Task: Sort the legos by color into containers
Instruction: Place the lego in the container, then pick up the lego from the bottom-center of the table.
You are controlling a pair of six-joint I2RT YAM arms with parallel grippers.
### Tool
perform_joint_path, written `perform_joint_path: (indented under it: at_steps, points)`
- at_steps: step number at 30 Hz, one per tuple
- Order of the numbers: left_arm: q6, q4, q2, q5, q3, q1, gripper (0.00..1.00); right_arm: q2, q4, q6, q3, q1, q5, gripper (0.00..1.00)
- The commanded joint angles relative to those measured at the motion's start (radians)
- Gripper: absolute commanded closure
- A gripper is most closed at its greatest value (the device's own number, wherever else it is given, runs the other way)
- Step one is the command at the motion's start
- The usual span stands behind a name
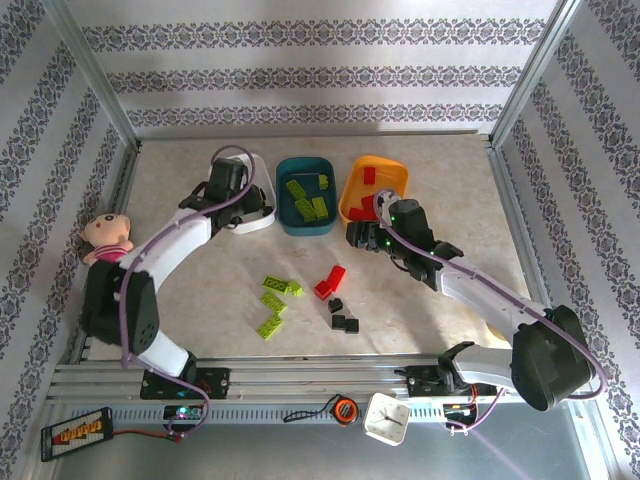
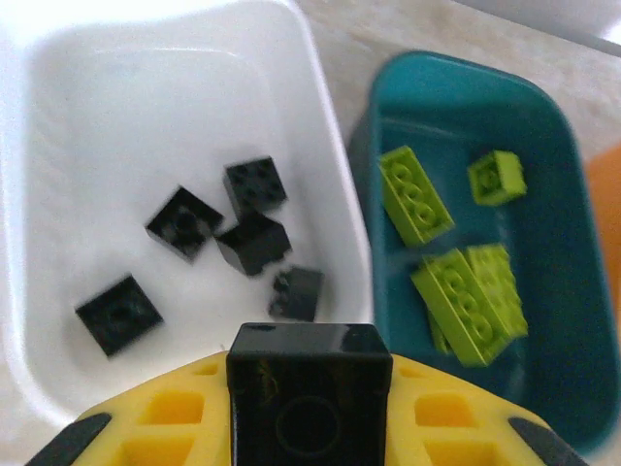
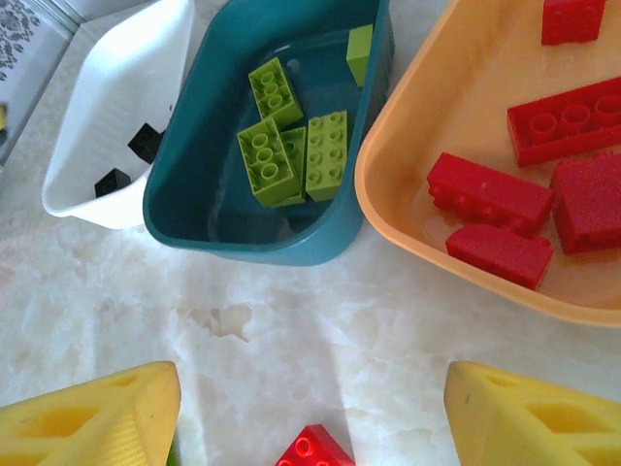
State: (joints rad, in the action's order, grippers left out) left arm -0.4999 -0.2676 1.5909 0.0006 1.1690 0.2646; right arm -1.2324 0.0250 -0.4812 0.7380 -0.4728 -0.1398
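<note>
My left gripper (image 2: pixel 309 383) hangs over the white tub (image 2: pixel 126 107), shut on a black lego (image 2: pixel 309 413). Several black legos (image 2: pixel 254 243) lie in that tub. Beside it, the teal tub (image 2: pixel 568 291) holds lime green legos (image 2: pixel 412 194). My right gripper (image 3: pixel 312 388) stands open above the bare table, just in front of the teal tub (image 3: pixel 252 238) and the orange tub (image 3: pixel 437 107), with a loose red lego (image 3: pixel 312 449) below it. Red legos (image 3: pixel 490 194) lie in the orange tub. Loose green (image 1: pixel 274 303), red (image 1: pixel 330 281) and black (image 1: pixel 345 322) legos sit mid-table.
A pink-and-cream doll (image 1: pixel 107 235) lies at the left edge beside the left arm. A small red disc (image 1: pixel 343 409) and a small white tray (image 1: pixel 386 418) rest on the front rail. Metal frame posts and patterned walls close in the table on three sides.
</note>
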Motion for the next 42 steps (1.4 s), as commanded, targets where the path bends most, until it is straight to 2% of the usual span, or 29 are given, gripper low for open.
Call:
perform_joint_path:
  at_steps: [1,6,10,14,19,21,26,31,37,42]
  points:
    - [0.012,0.010,0.099,0.026,0.087,-0.047,0.77,0.036,-0.007,-0.019,-0.027,0.007,-0.018,0.28]
    - [0.014,-0.042,0.234,0.023,0.216,-0.074,0.56,0.054,0.003,-0.023,-0.054,-0.002,-0.032,0.27]
    - [-0.001,-0.058,0.264,0.037,0.266,-0.083,0.41,0.067,0.017,-0.023,-0.074,-0.015,-0.043,0.26]
    - [-0.024,-0.033,0.206,0.083,0.260,-0.082,0.33,0.079,0.038,-0.018,-0.090,-0.038,-0.052,0.25]
    - [-0.076,0.046,0.054,0.179,0.155,-0.078,0.20,0.085,0.065,-0.011,-0.116,-0.106,-0.044,0.24]
    - [-0.103,0.079,-0.017,0.221,0.089,-0.072,0.02,0.081,0.081,-0.005,-0.124,-0.143,-0.032,0.24]
    - [-0.181,0.179,-0.221,0.293,-0.144,-0.046,0.00,0.060,0.120,0.013,-0.138,-0.251,0.019,0.23]
    - [-0.269,0.260,-0.436,0.312,-0.384,-0.032,0.00,-0.003,0.124,0.011,-0.141,-0.333,0.058,0.22]
    - [-0.311,0.227,-0.641,0.287,-0.574,-0.030,0.00,-0.085,0.133,0.006,-0.134,-0.408,0.103,0.22]
    - [-0.329,0.174,-0.734,0.268,-0.661,-0.030,0.00,-0.154,0.131,0.004,-0.120,-0.430,0.129,0.23]
